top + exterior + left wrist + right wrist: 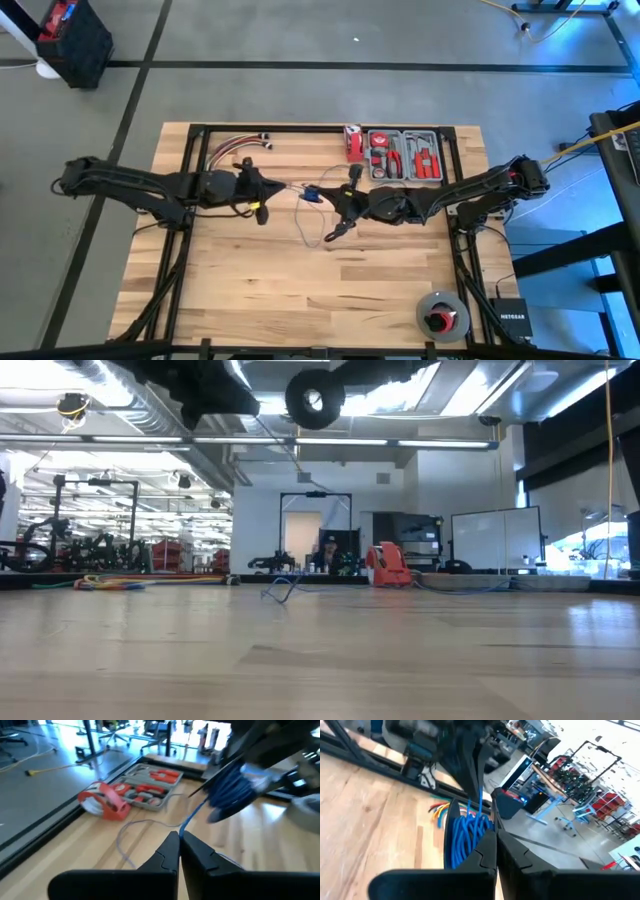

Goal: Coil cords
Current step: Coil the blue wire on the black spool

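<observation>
Right pincer [496, 837], fingers pressed together, pinches coiled bundle of cords [466, 837]; bundle hangs above counter [250, 270] near its centre. From bundle, single blue strand runs toward left pincer [179, 837], long axis roughly left to right across counter. Left pincer is closed on this strand, just beside bundle. Loose tail of cords lies on counter under both pincers in slack loop. Red tool tray [404, 155] sits at far edge, wire bundle [232, 147] at far left.

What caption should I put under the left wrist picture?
Shut left pincer pinching blue cord that runs to the coil held ahead.
</observation>
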Robot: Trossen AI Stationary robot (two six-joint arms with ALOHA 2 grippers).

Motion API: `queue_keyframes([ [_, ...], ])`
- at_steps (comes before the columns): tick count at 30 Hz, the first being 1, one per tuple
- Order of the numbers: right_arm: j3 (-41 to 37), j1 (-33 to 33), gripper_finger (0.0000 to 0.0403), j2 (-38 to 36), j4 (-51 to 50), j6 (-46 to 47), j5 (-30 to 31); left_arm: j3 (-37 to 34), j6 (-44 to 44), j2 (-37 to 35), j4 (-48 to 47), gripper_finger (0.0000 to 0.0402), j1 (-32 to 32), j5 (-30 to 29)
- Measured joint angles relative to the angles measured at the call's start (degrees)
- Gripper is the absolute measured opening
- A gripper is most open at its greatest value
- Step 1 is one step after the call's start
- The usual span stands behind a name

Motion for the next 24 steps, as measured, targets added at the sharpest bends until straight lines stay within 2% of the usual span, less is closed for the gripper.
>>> queue_keyframes([
  [8,0.07,-1.59,0.0003,3.42,2.20,-1.62,2.52,-0.04,-2.74,1.11,6.99,0.0002,-2.78,3.40],
  [15,0.10,-2.29,0.0003,6.71,8.52,-3.08,2.94,-0.11,-2.93,6.40,16.93,0.0003,-3.88,3.51],
  [24,0.96,-2.29,0.0002,7.94,10.01,-0.94,2.26,-0.09,-1.89,14.16,27.85,0.0002,-5.00,3.60],
])
